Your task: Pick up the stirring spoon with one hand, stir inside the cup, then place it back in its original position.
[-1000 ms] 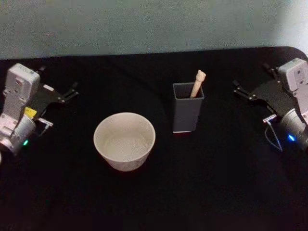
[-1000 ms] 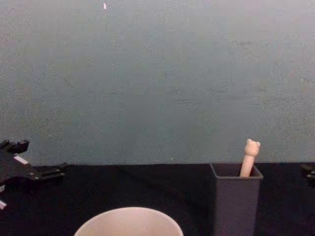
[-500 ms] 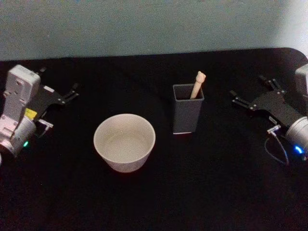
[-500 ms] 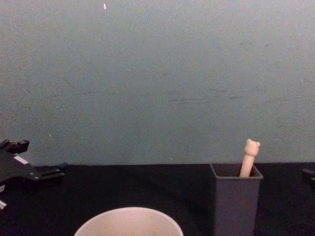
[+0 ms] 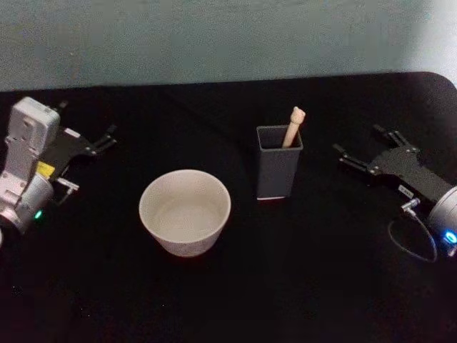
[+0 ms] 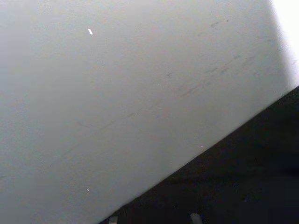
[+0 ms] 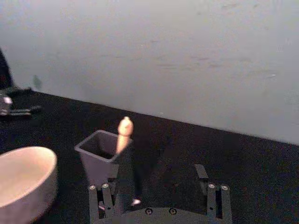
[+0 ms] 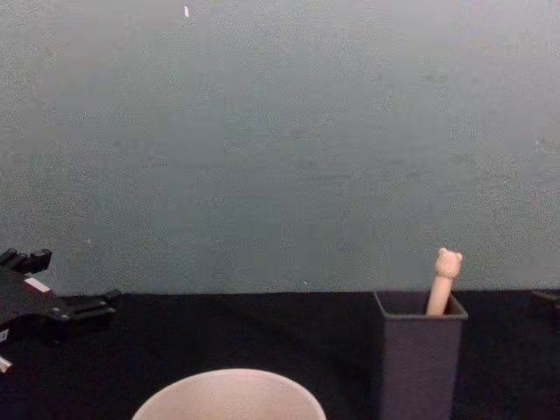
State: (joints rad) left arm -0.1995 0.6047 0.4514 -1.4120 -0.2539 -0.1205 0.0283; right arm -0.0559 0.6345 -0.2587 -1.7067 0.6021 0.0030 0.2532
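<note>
Nothing of the task is done yet. The right tool (image 5: 355, 138) hovers low over the worktop (image 5: 321, 286), its jaws spread and empty. The holder (image 5: 277, 171) is a little ahead of its fingertips, and the stirring spoon (image 5: 293, 125) stands inside it, bear head up. The cup (image 5: 187, 241) sits left of the holder. The left tool (image 5: 86, 120), also open, is parked past the cup. Grasping, stirring and returning all remain.

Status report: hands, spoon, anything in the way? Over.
Right hand open, right of holder, not touching. Left hand open, parked far left. Stirring spoon leaning in holder. Cup left of holder, off the path.
</note>
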